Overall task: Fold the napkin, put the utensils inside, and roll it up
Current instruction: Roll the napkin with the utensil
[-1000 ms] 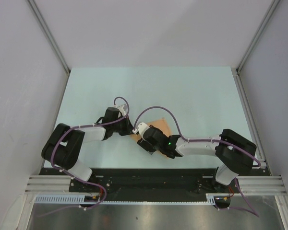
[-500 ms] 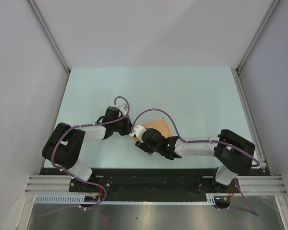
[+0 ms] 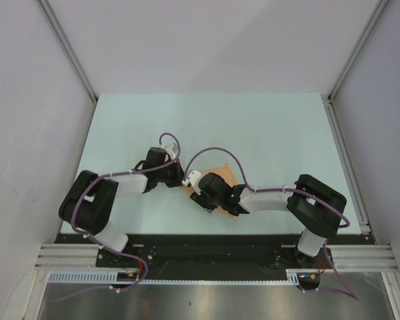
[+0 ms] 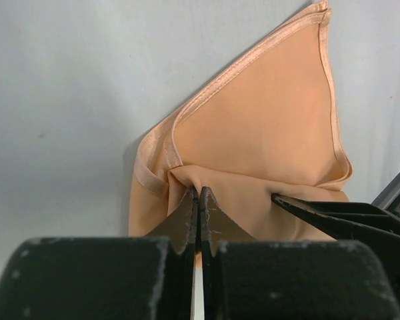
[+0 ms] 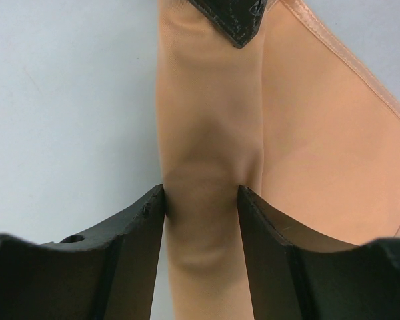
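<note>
Both arms reach low and inward, meeting over the napkin (image 3: 221, 175) near the middle of the table (image 3: 267, 127). The left gripper (image 4: 199, 197) is pressed together, pinching a fold at the cloth's edge. The right gripper (image 5: 201, 217) straddles the rolled part, its 2 fingers (image 5: 139, 233) clamped against both sides.

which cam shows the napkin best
Left wrist: the napkin fills about half the frame, folded triangle and hems clear, the left claw pinching its near fold. Right wrist shows the rolled part inside the right claw and some of the flat part beside it; top external, an orange patch under the arms.
</note>
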